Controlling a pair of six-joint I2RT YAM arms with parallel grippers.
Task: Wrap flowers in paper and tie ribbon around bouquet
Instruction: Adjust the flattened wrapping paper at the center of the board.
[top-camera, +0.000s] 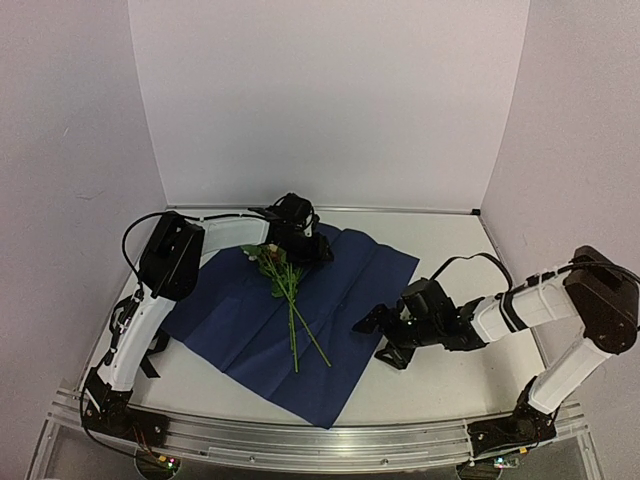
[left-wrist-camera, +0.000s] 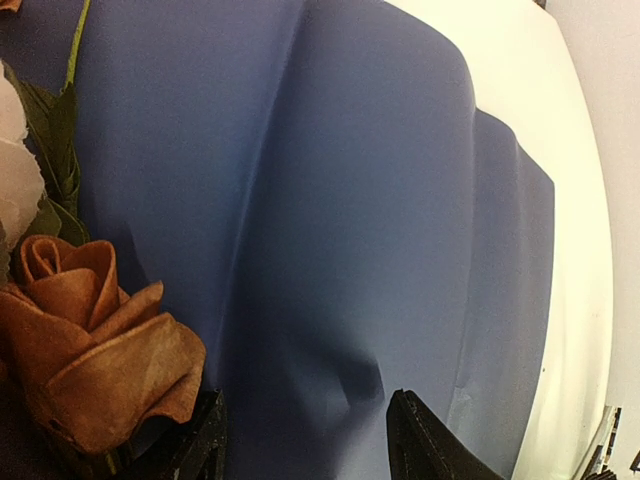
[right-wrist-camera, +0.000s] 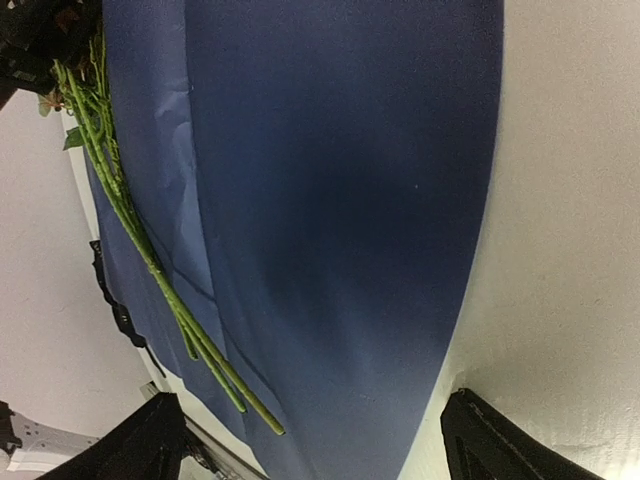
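The paper (top-camera: 345, 285) lies spread flat on the table, dark navy face up. The flowers (top-camera: 290, 300) rest on it, rose heads at the back and thin green stems (right-wrist-camera: 128, 222) pointing toward the near edge. My left gripper (top-camera: 305, 250) stands open right beside the rose heads, with an orange-brown rose (left-wrist-camera: 90, 350) against its left finger and only paper (left-wrist-camera: 350, 200) between the jaws (left-wrist-camera: 305, 435). My right gripper (top-camera: 372, 340) hangs wide open over the paper's right edge (right-wrist-camera: 330, 200), holding nothing (right-wrist-camera: 315, 425). A black strip, likely the ribbon (top-camera: 152, 358), lies by the left arm.
Bare white table (top-camera: 450, 250) stretches right of the paper. Pale walls close in the back and both sides. A metal rail (top-camera: 320, 442) runs along the near edge with both arm bases on it.
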